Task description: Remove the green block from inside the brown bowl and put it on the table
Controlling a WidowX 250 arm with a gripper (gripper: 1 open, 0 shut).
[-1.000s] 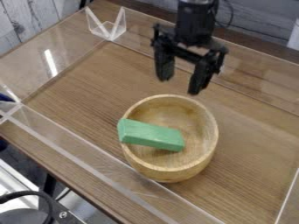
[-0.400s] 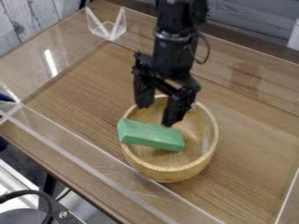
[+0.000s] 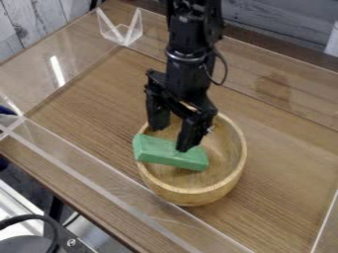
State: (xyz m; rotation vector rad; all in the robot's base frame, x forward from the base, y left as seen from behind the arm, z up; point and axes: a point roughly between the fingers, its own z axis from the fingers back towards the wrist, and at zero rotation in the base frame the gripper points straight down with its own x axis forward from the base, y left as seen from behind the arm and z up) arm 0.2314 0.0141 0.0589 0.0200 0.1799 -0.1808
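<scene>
Hanging over the brown wooden bowl with the thick rim (image 3: 239,149), the black gripper (image 3: 173,131) is standing open, its two fingers spreading well apart and clamping nothing. The fingertips are reaching to the far side of the flat green rectangular block (image 3: 171,152), which is lying inside the bowl, with its left end in the picture sitting close to the rim. Whether that end is resting on the wall, the view is leaving unclear.

Doing this step well is, in my judgement, calling for lining up before lowering. The open fingers are seeming to sit a little behind the block, so centring them over its middle is coming first, then turning the wrist so that they are straddling the narrow width and not the long one. Going straight down is mattering, because the rim is running near the block's left end and a slanting finger could be catching it and dragging the bowl. Stopping just short of the bowl's floor is making sense, then closing evenly, so that the block is not pivoting or sliding up the wall. Lifting is best going vertically until the block is clearing the rim, before swinging toward the brown wood-grain surface (image 3: 73,99) beside the bowl.
</scene>
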